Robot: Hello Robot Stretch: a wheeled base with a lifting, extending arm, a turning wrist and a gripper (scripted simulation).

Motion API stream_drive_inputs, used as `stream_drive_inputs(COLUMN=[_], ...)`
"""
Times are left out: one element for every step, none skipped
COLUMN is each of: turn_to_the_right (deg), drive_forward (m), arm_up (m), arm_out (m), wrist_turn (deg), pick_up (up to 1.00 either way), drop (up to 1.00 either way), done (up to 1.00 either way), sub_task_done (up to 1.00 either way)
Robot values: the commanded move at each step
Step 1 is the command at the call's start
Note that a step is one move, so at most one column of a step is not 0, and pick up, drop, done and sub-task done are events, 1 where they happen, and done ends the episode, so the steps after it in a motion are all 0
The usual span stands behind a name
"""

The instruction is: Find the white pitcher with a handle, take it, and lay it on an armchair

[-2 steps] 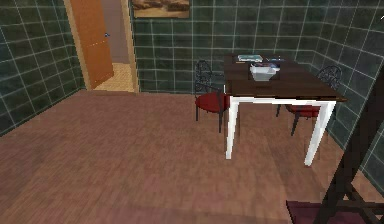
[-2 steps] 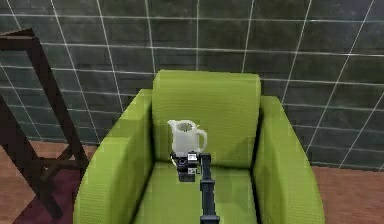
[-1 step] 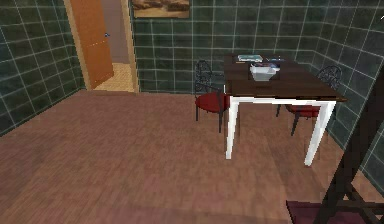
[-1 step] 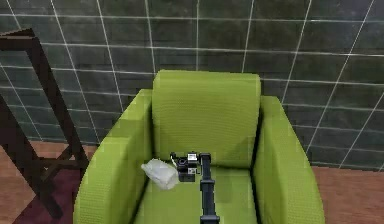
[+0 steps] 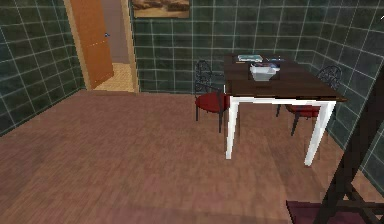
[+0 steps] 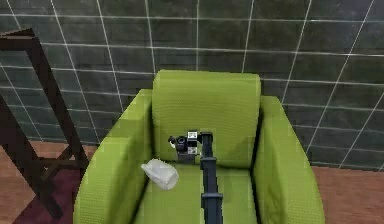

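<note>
A bright green armchair (image 6: pixel 205 110) stands against the dark green tiled wall in the arm side view. A small white rounded object (image 6: pixel 160 174) lies on its seat, close to the armrest at the view's left. The dark arm bar (image 6: pixel 211 185) rises from the bottom edge over the seat. At its far end the gripper (image 6: pixel 180 143) sits in front of the chair's backrest, a little above and to the right of the white object. I cannot tell whether it holds anything.
A dark wooden stand (image 6: pixel 30 110) is beside the armchair and shows again (image 5: pixel 350 170). Ahead, a dark-topped table (image 5: pixel 300 88) with white legs carries small items (image 5: pixel 264 71); red-seated chairs (image 5: pixel 212 100) flank it. An open orange door (image 5: pixel 92 40) is at back left, and a picture (image 5: pixel 160 8) hangs on the wall.
</note>
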Motion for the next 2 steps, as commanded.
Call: stream_drive_inputs(turn_to_the_right=[0.0,0.0], drive_forward=[0.0,0.0], arm_up=[0.0,0.0], arm_out=[-0.08,0.0], wrist_turn=[0.0,0.0], pick_up=[0.0,0.0], drop=[0.0,0.0], done=[0.0,1.0], sub_task_done=[0.0,0.0])
